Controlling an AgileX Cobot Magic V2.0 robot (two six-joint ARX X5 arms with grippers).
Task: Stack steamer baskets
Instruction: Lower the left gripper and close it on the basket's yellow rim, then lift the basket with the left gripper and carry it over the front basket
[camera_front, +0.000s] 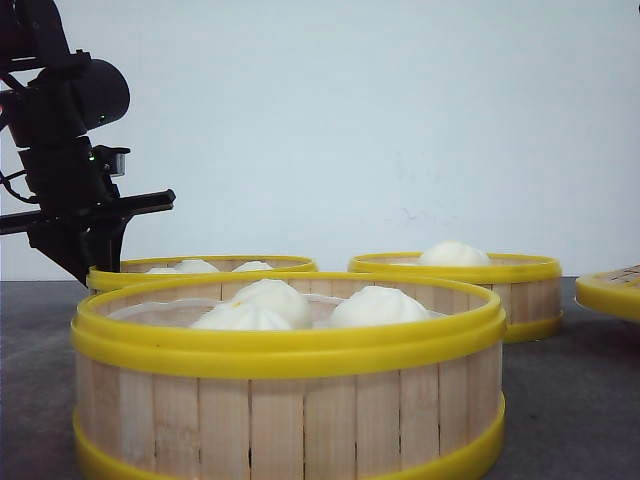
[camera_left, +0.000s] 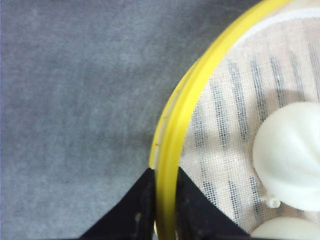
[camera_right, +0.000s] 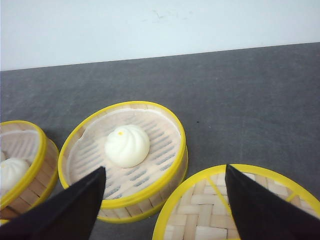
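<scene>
Now the left end effector (camera_left: 165, 210) pinches the yellow rim of the rear-left round slatted steamer basket (camera_front: 205, 266).
Best lifted level, keeping its white buns (camera_left: 292, 162) settled; the right end effector (camera_right: 162, 202) hangs open.

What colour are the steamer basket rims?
Yellow, clearest on the nearest steamer basket in the front view.

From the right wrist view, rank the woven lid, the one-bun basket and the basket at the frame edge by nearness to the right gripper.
1. Woven lid: directly under the open right gripper, toward one finger.
2. One-bun steamer basket: just ahead, beside the lid.
3. Edge steamer basket: farthest out to the side, partly cropped.
</scene>
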